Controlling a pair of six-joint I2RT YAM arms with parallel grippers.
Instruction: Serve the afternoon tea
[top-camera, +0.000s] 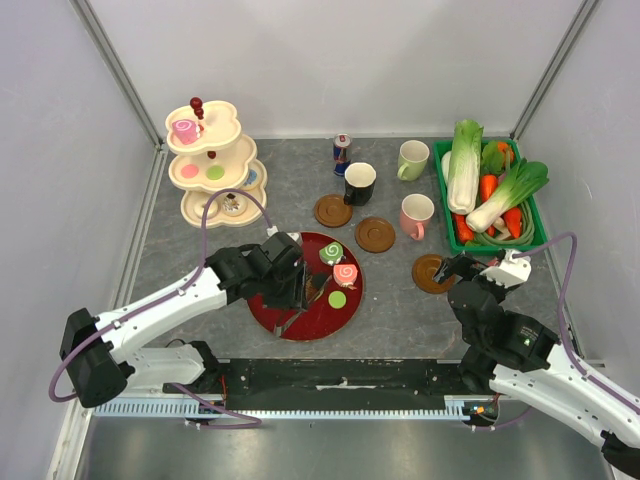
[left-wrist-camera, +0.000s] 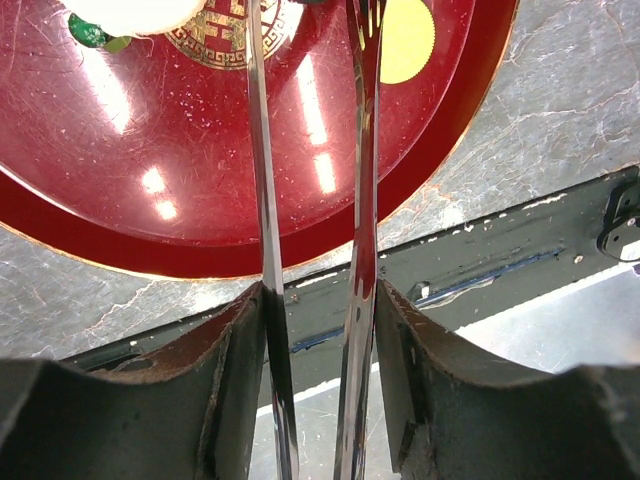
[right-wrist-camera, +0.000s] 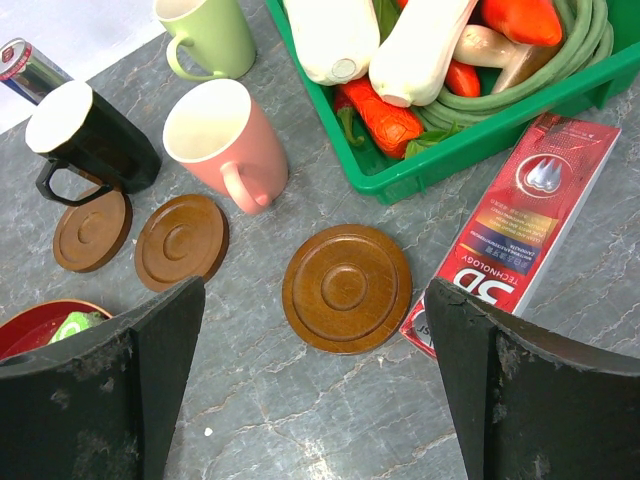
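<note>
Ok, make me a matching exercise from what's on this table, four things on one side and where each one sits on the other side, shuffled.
Things:
1. pink swirl roll
2. toy carrots
3. drink can
4. red box

Places:
A. in the green crate
B. on the table, beside the lone coaster
C. on the red plate
D. standing on the table, just beyond the black mug

Pairs: 1-C, 2-A, 3-D, 4-B
</note>
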